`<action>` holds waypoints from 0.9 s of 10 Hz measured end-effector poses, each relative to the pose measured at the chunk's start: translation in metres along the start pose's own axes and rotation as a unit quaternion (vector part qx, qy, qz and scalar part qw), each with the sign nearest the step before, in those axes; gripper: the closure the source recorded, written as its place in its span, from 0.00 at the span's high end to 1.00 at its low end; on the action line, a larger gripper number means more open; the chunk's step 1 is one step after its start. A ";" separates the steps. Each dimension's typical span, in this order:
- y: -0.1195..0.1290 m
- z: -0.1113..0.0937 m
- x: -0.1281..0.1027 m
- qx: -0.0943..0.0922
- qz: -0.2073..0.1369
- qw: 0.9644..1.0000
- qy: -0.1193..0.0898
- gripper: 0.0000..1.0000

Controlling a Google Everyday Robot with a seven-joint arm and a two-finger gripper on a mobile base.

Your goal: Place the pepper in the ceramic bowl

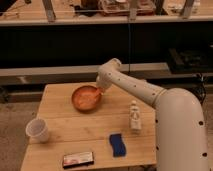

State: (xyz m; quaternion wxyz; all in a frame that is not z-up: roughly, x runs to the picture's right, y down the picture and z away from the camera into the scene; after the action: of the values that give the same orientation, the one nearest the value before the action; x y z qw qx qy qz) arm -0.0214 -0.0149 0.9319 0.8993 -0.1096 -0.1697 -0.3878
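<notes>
The ceramic bowl (86, 98) is round, shallow and orange-brown, standing on the wooden table (60, 120) toward its back middle. An orange-red streak inside the bowl's right part looks like the pepper (93, 93), close to the bowl's colour. My gripper (99, 91) reaches down from the white arm (135, 87) to the bowl's right rim, right by the pepper.
A white cup (38, 130) stands at the table's left front. A small white bottle (134, 116) stands right of centre, a blue sponge (117, 144) in front of it, and a flat, pale-topped box with dark sides (78, 159) at the front edge. Dark shelving runs behind.
</notes>
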 end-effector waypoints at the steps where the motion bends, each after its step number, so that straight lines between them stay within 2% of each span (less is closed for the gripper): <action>1: 0.000 0.000 0.000 0.000 0.000 1.000 0.000 0.23; 9: 0.003 0.001 0.001 -0.001 0.004 1.000 0.002 0.23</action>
State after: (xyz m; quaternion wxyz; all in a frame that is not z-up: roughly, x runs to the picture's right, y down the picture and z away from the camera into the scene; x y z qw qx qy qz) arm -0.0194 -0.0131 0.9331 0.9011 -0.1103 -0.1677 -0.3843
